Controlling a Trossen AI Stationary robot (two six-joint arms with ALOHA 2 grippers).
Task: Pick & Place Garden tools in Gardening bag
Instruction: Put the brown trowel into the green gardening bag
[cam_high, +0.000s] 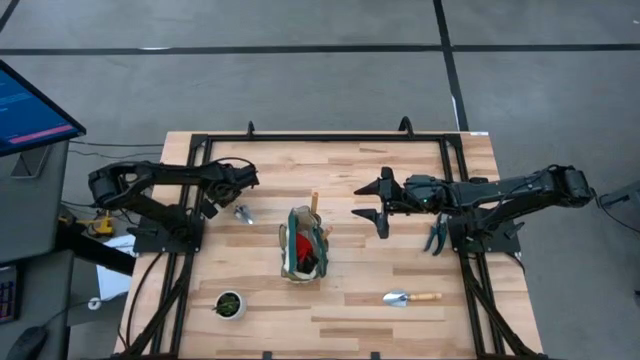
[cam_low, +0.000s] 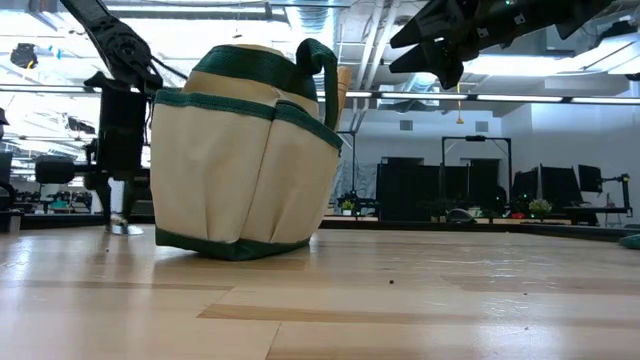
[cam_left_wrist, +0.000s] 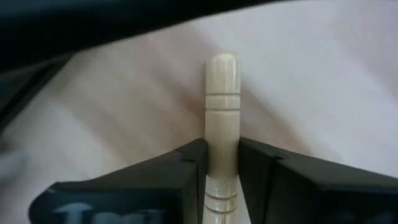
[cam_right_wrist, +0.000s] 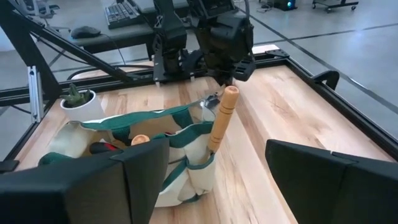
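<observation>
The gardening bag (cam_high: 300, 262) stands upright at the table's middle, with a red item (cam_high: 303, 243) inside and a wooden handle (cam_right_wrist: 222, 118) sticking up from an outer pocket. Left of the bag lies a garden tool with a silver head (cam_high: 243, 214) and a light wooden handle (cam_left_wrist: 222, 81). My left gripper (cam_high: 225, 200) points steeply down at it and is shut on that handle. A trowel (cam_high: 410, 297) lies flat near the front right. My right gripper (cam_high: 366, 200) hangs open in the air right of the bag, holding nothing. My left gripper pinches the tool's wooden handle (cam_left_wrist: 222, 127) between its two fingers, some way back from the rounded free end (cam_left_wrist: 222, 65). The fingers (cam_left_wrist: 186, 165) come from above, slanting down, and lie across the handle. The tool's head rests on the table.
A small round pot with green in it (cam_high: 229, 304) stands at the front left. A black metal frame (cam_high: 330, 138) runs round the table's edges. Bare wood lies between the bag and the trowel.
</observation>
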